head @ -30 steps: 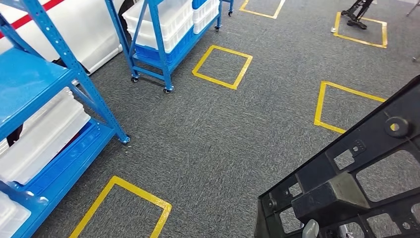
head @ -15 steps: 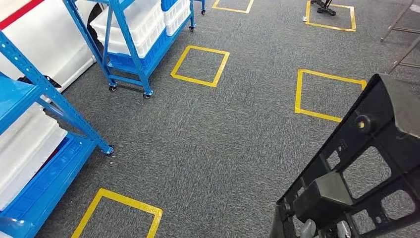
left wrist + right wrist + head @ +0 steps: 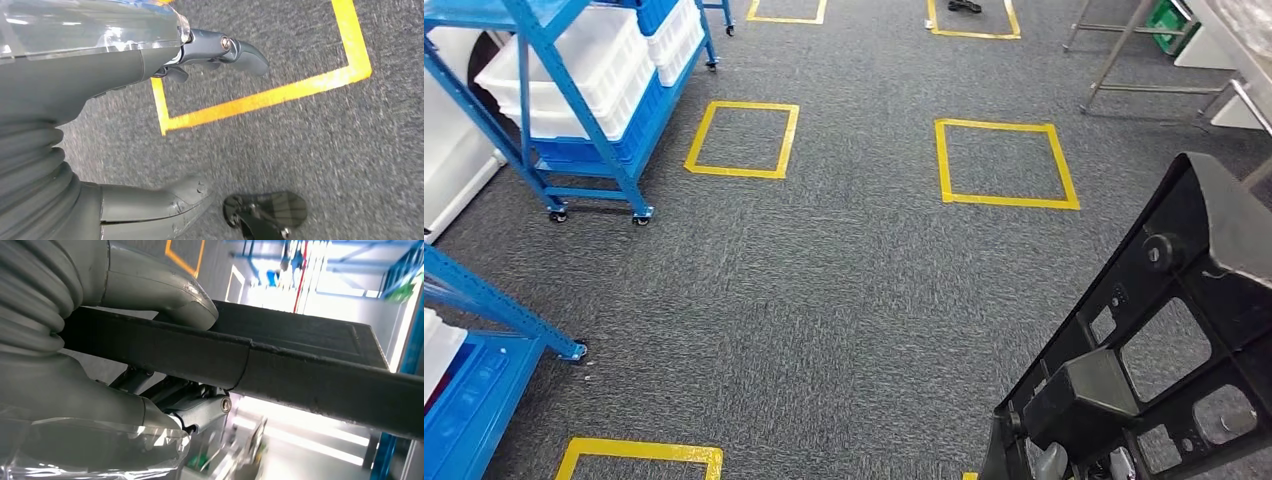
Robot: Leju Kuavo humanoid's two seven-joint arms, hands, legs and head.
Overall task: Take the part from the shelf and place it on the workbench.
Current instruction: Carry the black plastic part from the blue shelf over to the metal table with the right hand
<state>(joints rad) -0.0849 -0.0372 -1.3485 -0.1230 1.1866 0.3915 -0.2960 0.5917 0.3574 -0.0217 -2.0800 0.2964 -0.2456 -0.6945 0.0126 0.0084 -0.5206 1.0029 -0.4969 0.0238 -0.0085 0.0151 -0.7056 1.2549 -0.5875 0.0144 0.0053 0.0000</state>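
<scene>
The part is a large black plastic frame [image 3: 1084, 395] with open windows, tilted up at the lower right of the head view. My right hand [image 3: 1052, 462] holds it from below, with a pale fingertip showing at the frame's lower edge. In the right wrist view the right hand [image 3: 80, 390] grips a bar of the part [image 3: 310, 375], thumb on one side and fingers on the other. My left hand [image 3: 90, 85] hangs over the grey carpet with fingers apart and holds nothing. The workbench [image 3: 1239, 40] shows as a metal top and legs at the far right.
A blue wheeled rack with white crates [image 3: 574, 90] stands at the far left. A corner of another blue shelf [image 3: 474, 300] is near on the left. Yellow taped squares [image 3: 1004, 165] mark the carpet. A green crate [image 3: 1169, 20] sits under the workbench.
The camera has turned right: the blue shelves have slid to the left edge and the workbench legs have come into view. The part stays in my right hand.
</scene>
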